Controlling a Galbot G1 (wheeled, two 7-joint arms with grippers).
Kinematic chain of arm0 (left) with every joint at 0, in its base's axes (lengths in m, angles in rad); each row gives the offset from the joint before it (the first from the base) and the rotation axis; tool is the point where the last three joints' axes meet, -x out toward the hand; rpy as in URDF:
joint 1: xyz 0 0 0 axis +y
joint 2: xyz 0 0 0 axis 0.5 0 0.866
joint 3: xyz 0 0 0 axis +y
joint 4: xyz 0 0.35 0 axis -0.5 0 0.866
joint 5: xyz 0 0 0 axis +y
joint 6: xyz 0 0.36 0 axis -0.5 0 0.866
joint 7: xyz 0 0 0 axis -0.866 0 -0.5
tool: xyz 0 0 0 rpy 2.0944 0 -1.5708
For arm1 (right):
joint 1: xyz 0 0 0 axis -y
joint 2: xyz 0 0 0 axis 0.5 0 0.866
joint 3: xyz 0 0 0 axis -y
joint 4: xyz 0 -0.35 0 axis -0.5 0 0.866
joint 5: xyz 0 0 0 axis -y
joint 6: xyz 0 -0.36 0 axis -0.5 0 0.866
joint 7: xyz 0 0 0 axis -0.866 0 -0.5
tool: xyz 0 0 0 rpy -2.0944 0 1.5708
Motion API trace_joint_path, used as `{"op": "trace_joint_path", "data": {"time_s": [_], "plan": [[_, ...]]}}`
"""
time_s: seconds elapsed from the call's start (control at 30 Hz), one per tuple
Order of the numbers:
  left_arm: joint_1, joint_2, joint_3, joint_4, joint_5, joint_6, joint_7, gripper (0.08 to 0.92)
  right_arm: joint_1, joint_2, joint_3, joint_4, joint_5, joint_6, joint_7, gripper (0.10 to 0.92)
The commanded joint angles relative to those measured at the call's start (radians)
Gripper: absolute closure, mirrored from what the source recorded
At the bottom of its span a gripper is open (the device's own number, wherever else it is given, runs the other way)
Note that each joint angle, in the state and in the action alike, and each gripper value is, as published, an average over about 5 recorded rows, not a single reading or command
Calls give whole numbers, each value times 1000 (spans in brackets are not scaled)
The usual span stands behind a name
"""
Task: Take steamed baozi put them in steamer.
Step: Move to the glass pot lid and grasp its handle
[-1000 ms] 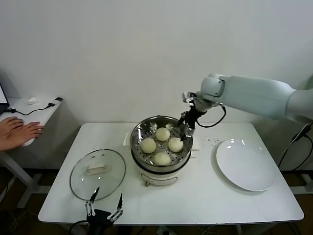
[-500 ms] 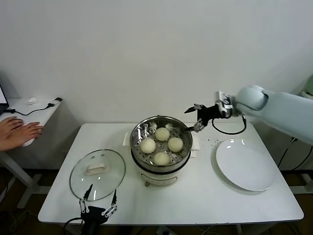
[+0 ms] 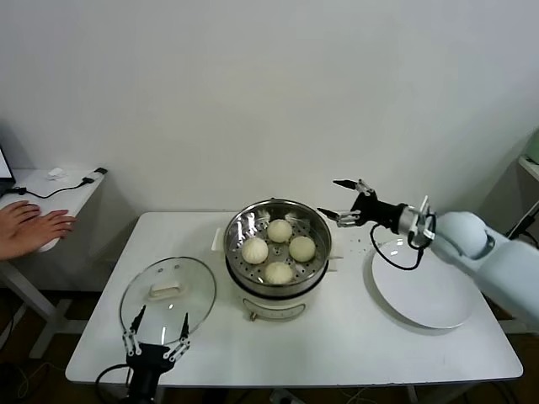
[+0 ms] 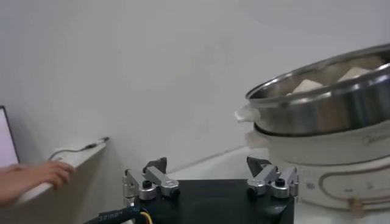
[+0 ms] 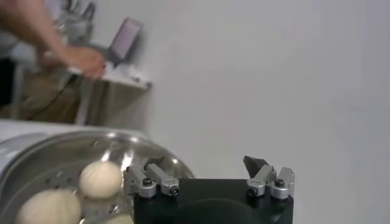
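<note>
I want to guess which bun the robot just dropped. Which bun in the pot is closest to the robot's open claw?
The right-hand baozi in the steamer. It sits on the side facing the right gripper; the other three lie farther left.

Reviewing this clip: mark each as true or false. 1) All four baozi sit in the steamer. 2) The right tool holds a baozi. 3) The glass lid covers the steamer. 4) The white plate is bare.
1) True: four baozi lie on the tray in the steamer.
2) False: the right tool is open, holding nothing, beside the steamer's rim.
3) False: the glass lid lies on the table, near the open left tool.
4) True: the white plate holds nothing.
</note>
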Motion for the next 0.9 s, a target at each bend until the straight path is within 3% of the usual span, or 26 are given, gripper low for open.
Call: {"op": "trace_joint_path", "data": {"time_s": [0.03,0.27,0.5,0.67,0.9], "plan": [[-26,5,-104,2,361,7,20,177,-790,187,814,142,-147,11,136,203],[-79,27,-182,10,849,15,8,177,-965,353,995,167,-176,6,129,203],[-163,67,-125,79,1300,47,-35,177,-1028,442,1051,125,-187,45,116,203],[-242,85,-68,184,1359,102,-47,177,-1047,472,1069,104,-205,57,115,203],[-320,85,59,330,1232,277,-109,177,-1044,483,1076,84,-240,57,127,203]]}}
